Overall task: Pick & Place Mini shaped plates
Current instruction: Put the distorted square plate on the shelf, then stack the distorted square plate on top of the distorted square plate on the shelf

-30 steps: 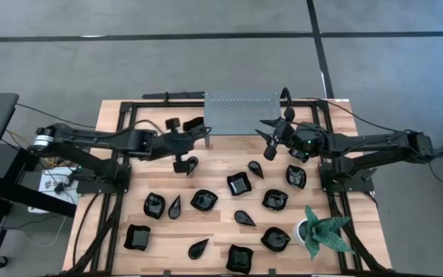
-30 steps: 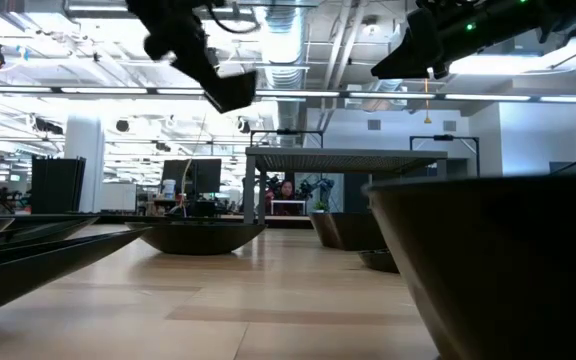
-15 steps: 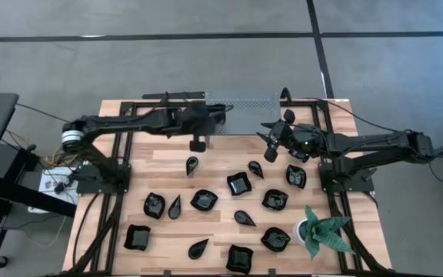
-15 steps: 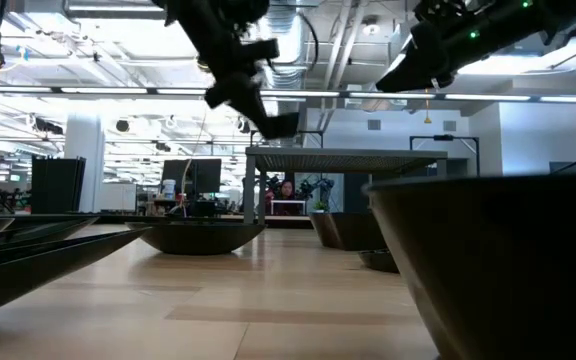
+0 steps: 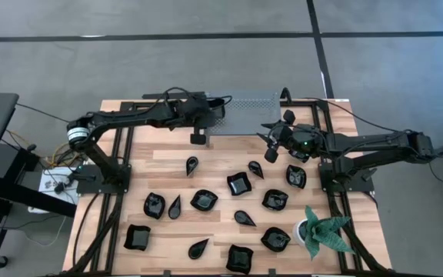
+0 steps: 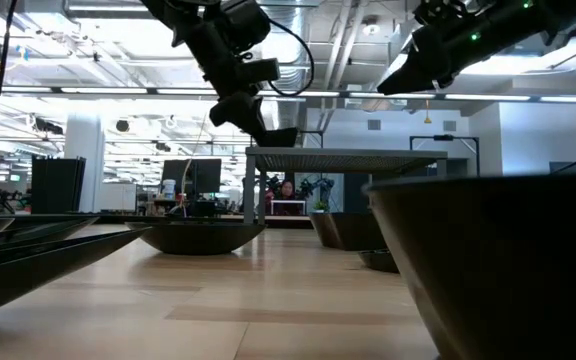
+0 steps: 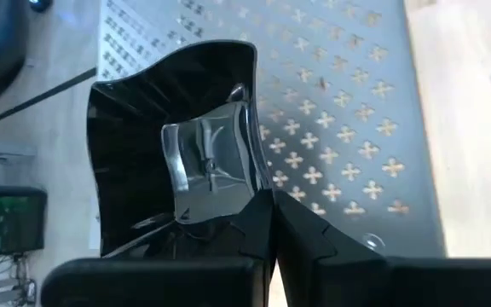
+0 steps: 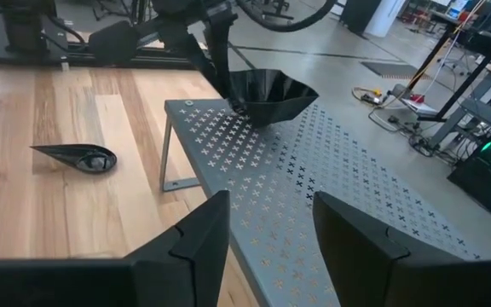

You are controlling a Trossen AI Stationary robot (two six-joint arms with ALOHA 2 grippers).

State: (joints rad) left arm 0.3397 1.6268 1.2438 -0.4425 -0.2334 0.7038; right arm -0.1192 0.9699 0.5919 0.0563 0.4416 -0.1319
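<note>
Grey perforated shelf (image 5: 243, 114) at table's (image 5: 160, 158) far edge; green plant (image 5: 325, 231) near right corner.

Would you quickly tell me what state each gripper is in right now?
Left gripper: shut on a plate, over the shelf.
Right gripper: open, holding nothing, near the shelf.

I am seeing even, bright light over the wooden table (image 5: 160, 158) from above, with only faint, soft shadows lying under the black plates (image 5: 239, 184). At table height, ceiling strip lights (image 6: 88, 90) are glaring in the room behind, so the arms are showing as dark silhouettes, and the nearest plate (image 6: 508, 260) is looming large and out of focus. On the left wrist, a white reflection is gleaming on the held plate (image 7: 207, 158), while the perforated shelf (image 7: 339, 128) is looking slightly soft.
</note>
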